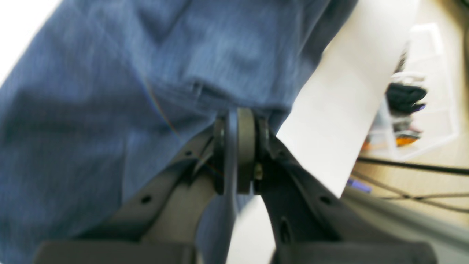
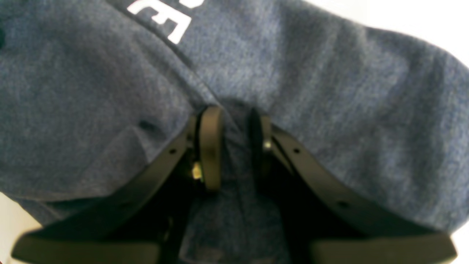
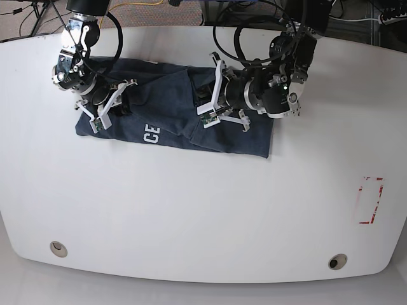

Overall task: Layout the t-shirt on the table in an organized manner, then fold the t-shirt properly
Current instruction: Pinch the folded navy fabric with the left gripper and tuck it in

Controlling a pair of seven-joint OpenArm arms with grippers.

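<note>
The navy-blue t-shirt (image 3: 172, 127) lies on the white table (image 3: 203, 210) as a wide, partly folded band, with the white letters "CE" (image 3: 151, 135) on its front edge. My left gripper (image 3: 205, 108) is in the air above the shirt's middle. In the left wrist view it (image 1: 234, 146) is shut on nothing, above the t-shirt (image 1: 91, 110). My right gripper (image 3: 117, 101) is at the shirt's left end. In the right wrist view it (image 2: 236, 146) pinches a ridge of the t-shirt (image 2: 329, 110), below white lettering (image 2: 172, 22).
A red-outlined rectangle mark (image 3: 371, 201) is near the table's right edge. Two round grommets (image 3: 58, 248) (image 3: 338, 261) sit near the front edge. Cables run behind the table. A clear bin (image 1: 414, 102) with dark items stands on the floor beyond the table edge (image 1: 337, 110).
</note>
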